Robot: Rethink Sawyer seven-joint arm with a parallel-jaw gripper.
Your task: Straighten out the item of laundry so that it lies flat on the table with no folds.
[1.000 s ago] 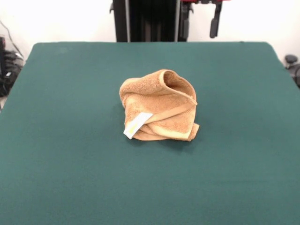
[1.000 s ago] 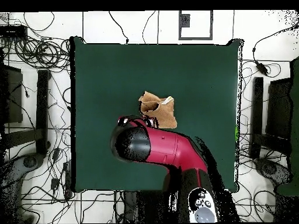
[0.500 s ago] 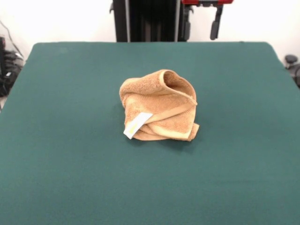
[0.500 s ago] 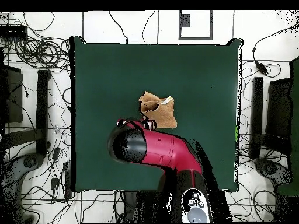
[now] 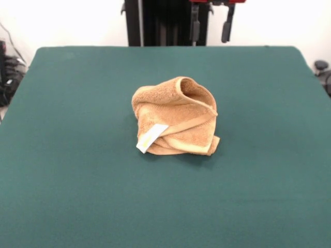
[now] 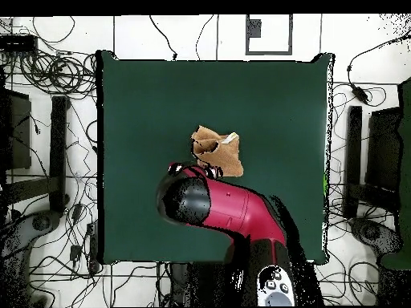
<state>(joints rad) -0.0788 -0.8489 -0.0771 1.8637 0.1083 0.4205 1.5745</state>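
The orange-tan towel (image 5: 176, 116) sits crumpled in a bunched heap near the middle of the dark green table (image 5: 77, 165), with a raised fold on top. Its flat border band runs along the front. Its white label (image 5: 151, 137) with yellow print sticks out at the front left. My gripper (image 5: 210, 27) hangs at the top edge, high above the table's far side, behind the towel and apart from it. Its two fingers stand apart with nothing between them. In the overhead view the towel (image 6: 217, 150) lies just beyond the red arm's head (image 6: 189, 200), which hides the gripper.
The robot's black pedestal (image 5: 160, 23) stands behind the table's far edge. Cables and stands (image 6: 48, 120) cover the floor around the table (image 6: 144, 96). A dark object (image 5: 321, 70) sits off the right edge.
In the front view the gripper has shifted a little to the left along the top edge. In the overhead view the arm's head has shifted slightly. The towel has not moved.
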